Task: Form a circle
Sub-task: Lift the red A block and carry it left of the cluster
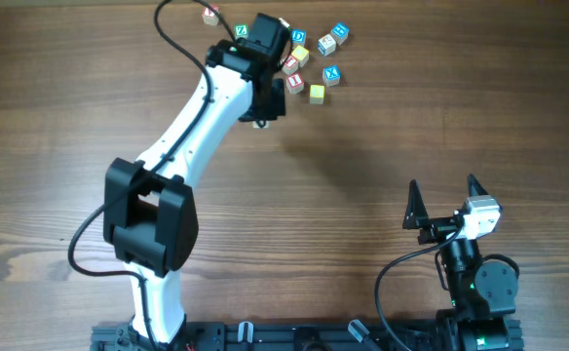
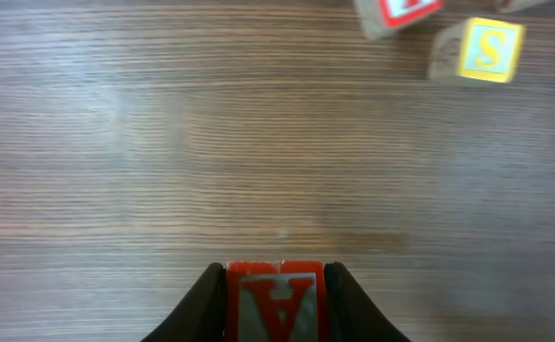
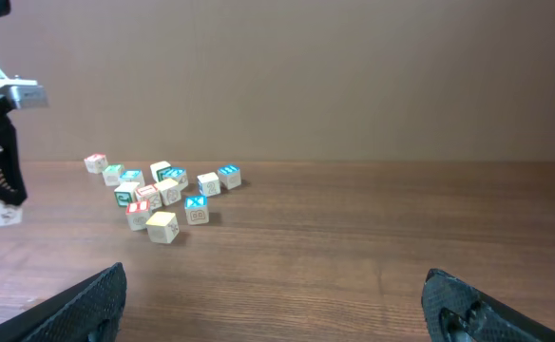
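Wooden, seemingly light and rigid, a red-lettered A cube [image 2: 277, 309] is being pinched across its flat sides by the left gripper [image 2: 277, 275] beside the unformed circle of letter cubes [image 1: 300, 55] at the far side of the table [image 1: 411, 117], while the right gripper [image 1: 447, 200] is idling with jaws wide open.

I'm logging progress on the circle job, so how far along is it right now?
Done: no ring yet; the letter cubes lie in a loose cluster. In hand: the left gripper is shut on a red A cube beside it. Remaining: setting that cube down and arranging a ring. The right gripper sits open, away from them.
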